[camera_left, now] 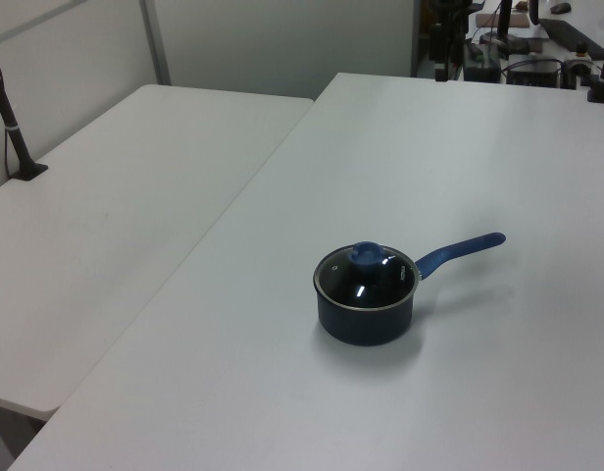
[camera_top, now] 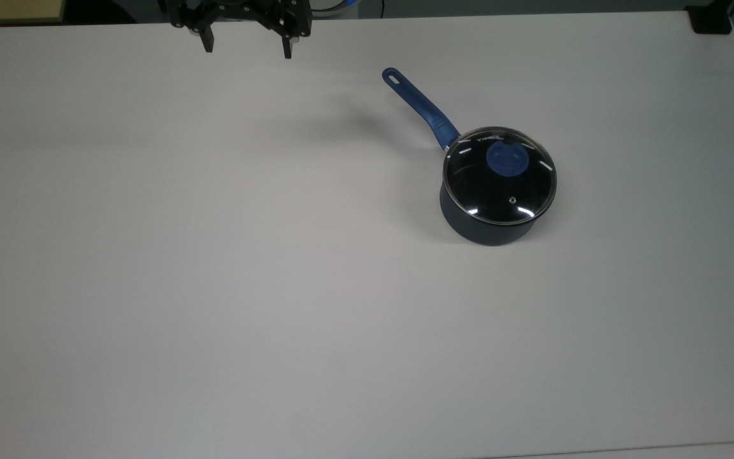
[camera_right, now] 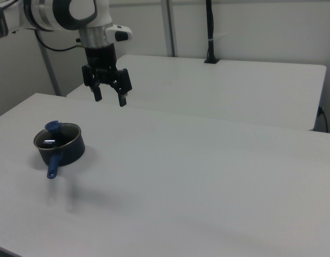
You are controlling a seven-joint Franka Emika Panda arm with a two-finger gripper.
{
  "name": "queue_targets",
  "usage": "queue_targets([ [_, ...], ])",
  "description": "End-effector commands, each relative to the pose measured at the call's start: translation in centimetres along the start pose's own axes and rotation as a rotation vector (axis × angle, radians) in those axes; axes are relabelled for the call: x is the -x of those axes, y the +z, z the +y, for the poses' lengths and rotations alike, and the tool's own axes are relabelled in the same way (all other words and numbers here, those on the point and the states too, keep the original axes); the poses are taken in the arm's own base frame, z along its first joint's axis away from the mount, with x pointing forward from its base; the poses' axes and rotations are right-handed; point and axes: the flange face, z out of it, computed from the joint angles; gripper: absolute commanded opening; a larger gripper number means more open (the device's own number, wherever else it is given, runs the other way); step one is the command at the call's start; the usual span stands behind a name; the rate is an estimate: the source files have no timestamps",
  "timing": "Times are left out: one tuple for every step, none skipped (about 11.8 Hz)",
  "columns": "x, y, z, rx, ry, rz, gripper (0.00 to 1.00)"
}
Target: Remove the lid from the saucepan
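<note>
A small round dark navy saucepan [camera_top: 491, 213] sits on the wide white table [camera_top: 214, 287], toward three o'clock from the table's middle in the top view. Its round clear glass lid [camera_top: 499, 175], edged with a thin metal rim, is seated flat on the pot, the blue round knob [camera_top: 504, 157] at its centre and a small vent hole [camera_top: 511, 199] at about six o'clock from the knob. The long blue handle [camera_top: 419, 107], pierced by a hole at its end, runs out from the pot toward eleven o'clock in the top view. The black two-finger gripper [camera_top: 246, 44] hangs in the air at the table's twelve o'clock edge in the top view, well apart from the pot, its fingers spread wide and holding nothing. In the right view the gripper [camera_right: 108, 98] points downward from the white arm [camera_right: 68, 13], at about one o'clock from the saucepan [camera_right: 60, 147]. In the left view the saucepan [camera_left: 366, 312] stands near the table's middle with the handle [camera_left: 462, 251] pointing to two o'clock.
</note>
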Motion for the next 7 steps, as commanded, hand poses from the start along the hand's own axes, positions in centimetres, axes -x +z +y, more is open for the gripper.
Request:
queue_targets([
  [0.78, -0.33, 0.41, -0.019, -0.014, -0.013, 1.00],
  [0.78, -0.33, 0.49, -0.019, -0.011, -0.013, 1.00],
  [0.78, -0.33, 0.41, -0.019, -0.014, -0.013, 1.00],
  [0.80, -0.32, 0.24, -0.019, -0.017, -0.014, 1.00],
  [0.66, -0.19, 0.23, -0.019, -0.017, -0.013, 1.00],
  [0.56, -0.14, 0.21, -0.020, -0.014, -0.010, 1.00],
  [0.57, -0.13, 0.19, -0.022, -0.016, -0.011, 1.00],
])
